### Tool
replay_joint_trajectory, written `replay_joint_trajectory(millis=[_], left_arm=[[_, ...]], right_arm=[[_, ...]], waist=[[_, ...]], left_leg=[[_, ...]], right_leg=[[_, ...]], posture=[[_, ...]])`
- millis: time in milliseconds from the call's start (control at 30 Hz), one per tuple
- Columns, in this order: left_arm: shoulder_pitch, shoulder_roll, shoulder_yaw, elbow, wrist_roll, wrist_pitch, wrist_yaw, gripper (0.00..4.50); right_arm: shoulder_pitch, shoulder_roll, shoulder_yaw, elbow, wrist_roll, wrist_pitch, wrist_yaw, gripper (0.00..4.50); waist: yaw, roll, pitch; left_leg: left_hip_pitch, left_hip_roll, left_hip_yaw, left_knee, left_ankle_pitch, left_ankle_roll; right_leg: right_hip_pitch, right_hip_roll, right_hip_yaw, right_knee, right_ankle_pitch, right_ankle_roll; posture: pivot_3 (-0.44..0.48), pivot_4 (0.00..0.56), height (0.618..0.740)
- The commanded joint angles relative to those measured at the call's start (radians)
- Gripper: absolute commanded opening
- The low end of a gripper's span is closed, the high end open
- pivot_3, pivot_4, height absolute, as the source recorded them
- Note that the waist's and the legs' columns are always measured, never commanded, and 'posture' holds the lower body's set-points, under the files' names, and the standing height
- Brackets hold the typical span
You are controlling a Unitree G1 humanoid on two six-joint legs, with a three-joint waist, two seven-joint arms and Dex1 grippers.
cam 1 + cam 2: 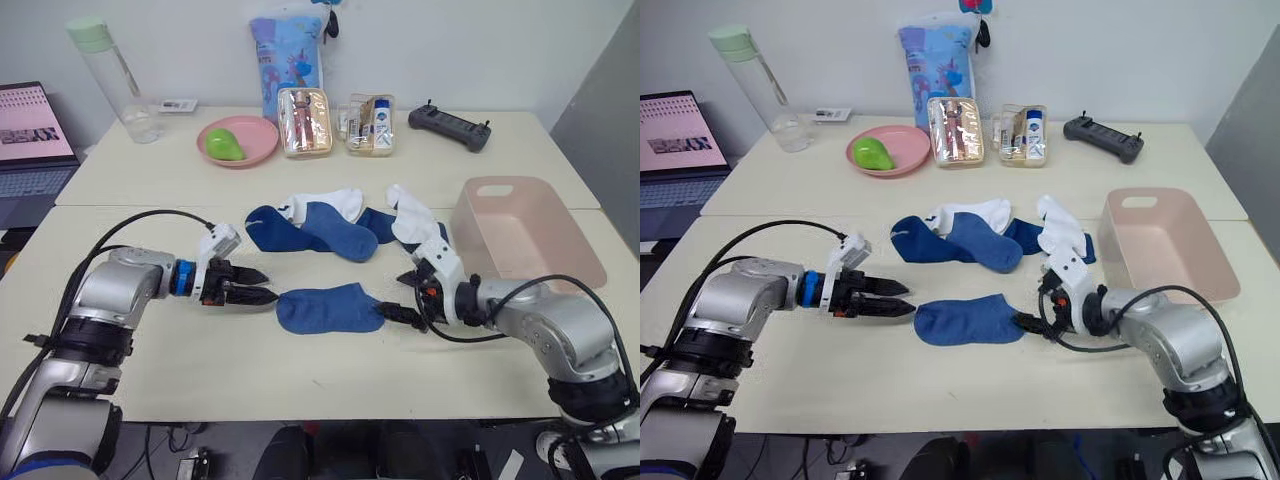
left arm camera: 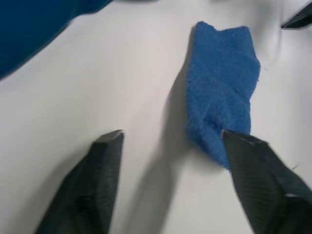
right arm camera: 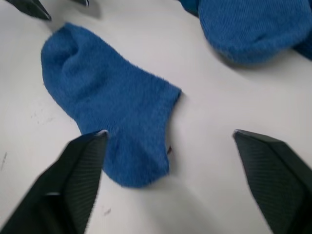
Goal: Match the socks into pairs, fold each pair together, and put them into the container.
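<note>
A blue sock [image 1: 328, 308] lies flat on the table [image 1: 300, 380] between the left gripper [image 1: 262, 284] and the right gripper [image 1: 406, 312] (both spread wide), well apart from the container [image 1: 525, 230].

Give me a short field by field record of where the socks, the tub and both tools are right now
lone blue sock: flat on the table, between both tools
left tool: open, at one end of that sock
right tool: open, at the opposite end
sock pile: blue and white socks heaped behind the lone sock
pink tub: on the robot's right, no socks visible in it
pairs folded: none
</note>
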Motion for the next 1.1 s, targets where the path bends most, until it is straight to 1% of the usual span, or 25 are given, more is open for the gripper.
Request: replay_joint_trajectory(millis=[33, 167, 300, 333, 367, 433, 500, 633, 667, 700, 767, 800, 833, 967, 1100], left_arm=[[0.044, -0.011, 0.04, -0.073, -0.023, 0.034, 0.057, 4.45], [0.132, -0.042, 0.03, -0.174, -0.017, 0.049, 0.135, 4.45], [0.172, -0.079, 0.0, -0.195, 0.032, -0.013, 0.203, 4.45], [0.17, -0.099, 0.004, -0.19, 0.035, -0.011, 0.229, 4.28], [0.169, -0.112, 0.007, -0.187, 0.035, -0.009, 0.245, 4.06], [0.177, -0.117, -0.003, -0.207, 0.022, 0.006, 0.23, 3.56], [0.194, -0.125, -0.02, -0.243, 0.015, 0.016, 0.227, 2.93], [0.203, -0.15, -0.024, -0.25, 0.019, 0.019, 0.249, 1.69], [0.206, -0.151, -0.02, -0.256, 0.012, 0.027, 0.25, 1.44], [0.213, -0.149, -0.015, -0.27, 0.004, 0.034, 0.251, 1.1], [0.229, -0.139, 0.001, -0.303, -0.022, 0.067, 0.248, 0.48], [0.238, -0.129, 0.008, -0.319, -0.033, 0.081, 0.245, 0.21], [0.248, -0.118, 0.013, -0.333, -0.041, 0.092, 0.241, 0.05], [0.309, -0.055, 0.045, -0.409, -0.102, 0.152, 0.218, 0.05], [0.377, -0.002, 0.069, -0.506, -0.168, 0.212, 0.21, 0.05]], right_arm=[[0.025, 0.028, 0.009, -0.045, -0.02, -0.045, -0.047, 4.5], [0.053, 0.09, 0.03, -0.009, -0.056, -0.06, -0.117, 4.5], [0.072, 0.085, 0.078, 0.015, -0.084, -0.104, -0.112, 4.5], [0.073, 0.088, 0.086, 0.015, -0.087, -0.11, -0.11, 4.32], [0.074, 0.091, 0.089, 0.014, -0.09, -0.114, -0.109, 4.11], [0.074, 0.087, 0.101, 0.012, -0.095, -0.126, -0.103, 3.56], [0.077, 0.076, 0.114, 0.007, -0.103, -0.139, -0.095, 2.79], [0.093, 0.063, 0.117, -0.007, -0.109, -0.147, -0.087, 1.29], [0.097, 0.063, 0.114, -0.012, -0.108, -0.144, -0.087, 1.0], [0.104, 0.057, 0.109, -0.026, -0.098, -0.132, -0.082, 0.59], [0.118, 0.049, 0.096, -0.06, -0.075, -0.109, -0.072, 0.0], [0.123, 0.046, 0.089, -0.078, -0.062, -0.096, -0.065, 0.0], [0.128, 0.041, 0.085, -0.095, -0.05, -0.082, -0.059, 0.0], [0.157, -0.001, 0.081, -0.183, -0.006, -0.035, -0.036, 0.0], [0.196, -0.019, 0.05, -0.247, 0.054, 0.021, -0.032, 0.0]], waist=[[0.001, 0.0, 0.0], [0.001, 0.001, -0.001], [0.003, 0.003, -0.003], [0.007, 0.004, -0.004], [0.011, 0.005, -0.005], [0.013, 0.007, -0.007], [0.012, 0.007, -0.007], [0.015, 0.007, -0.008], [0.015, 0.007, -0.008], [0.015, 0.007, -0.008], [0.014, 0.007, -0.008], [0.014, 0.007, -0.008], [0.013, 0.007, -0.008], [0.01, 0.007, -0.008], [0.002, 0.007, -0.008]], left_leg=[[0.0, 0.0, 0.0, 0.0, 0.0, 0.0], [0.004, 0.0, 0.0, 0.0, 0.0, 0.0], [0.008, 0.0, 0.0, 0.0, 0.0, 0.0], [0.008, -0.001, 0.0, 0.0, 0.0, 0.0], [0.008, -0.001, -0.001, 0.0, 0.0, 0.0], [0.008, -0.001, -0.001, 0.001, 0.0, 0.0], [0.008, -0.001, 0.0, 0.001, 0.0, 0.0], [0.008, -0.001, 0.0, 0.001, 0.0, 0.0], [0.008, -0.001, 0.0, 0.001, 0.0, 0.0], [0.008, -0.001, 0.0, 0.001, 0.0, 0.0], [0.008, -0.001, 0.0, 0.0, 0.0, 0.0], [0.008, -0.001, 0.0, 0.0, 0.0, 0.0], [0.008, -0.001, 0.0, 0.0, 0.0, 0.0], [0.008, -0.001, -0.001, 0.0, 0.0, 0.0], [0.008, -0.001, -0.001, -0.002, 0.0, 0.0]], right_leg=[[0.0, 0.0, 0.0, 0.001, 0.0, 0.0], [0.004, 0.0, 0.0, 0.002, 0.0, 0.0], [0.008, -0.001, 0.0, 0.0, 0.0, 0.0], [0.008, -0.001, 0.0, 0.0, 0.0, 0.0], [0.008, -0.001, -0.001, 0.0, 0.0, 0.0], [0.009, -0.001, -0.001, 0.0, 0.001, 0.001], [0.009, -0.001, -0.001, 0.0, 0.001, 0.001], [0.009, -0.001, 0.0, -0.001, 0.001, 0.001], [0.009, -0.001, 0.0, -0.001, 0.001, 0.001], [0.009, -0.001, 0.0, -0.001, 0.001, 0.001], [0.008, -0.001, 0.0, -0.001, 0.001, 0.001], [0.008, -0.001, 0.0, -0.001, 0.001, 0.001], [0.008, -0.001, 0.0, -0.001, 0.001, 0.001], [0.008, -0.001, 0.0, -0.001, 0.001, 0.001], [0.008, -0.001, 0.0, -0.002, 0.001, 0.001]], posture=[[0.0, 0.15, 0.733], [0.0, 0.15, 0.733], [0.0, 0.15, 0.733], [0.0, 0.15, 0.733], [0.0, 0.15, 0.733], [0.0, 0.15, 0.733], [0.0, 0.15, 0.733], [0.0, 0.15, 0.733], [0.0, 0.15, 0.733], [0.0, 0.15, 0.733], [0.0, 0.15, 0.733], [0.0, 0.15, 0.733], [0.0, 0.15, 0.733], [0.0, 0.15, 0.733], [0.0, 0.15, 0.733]])
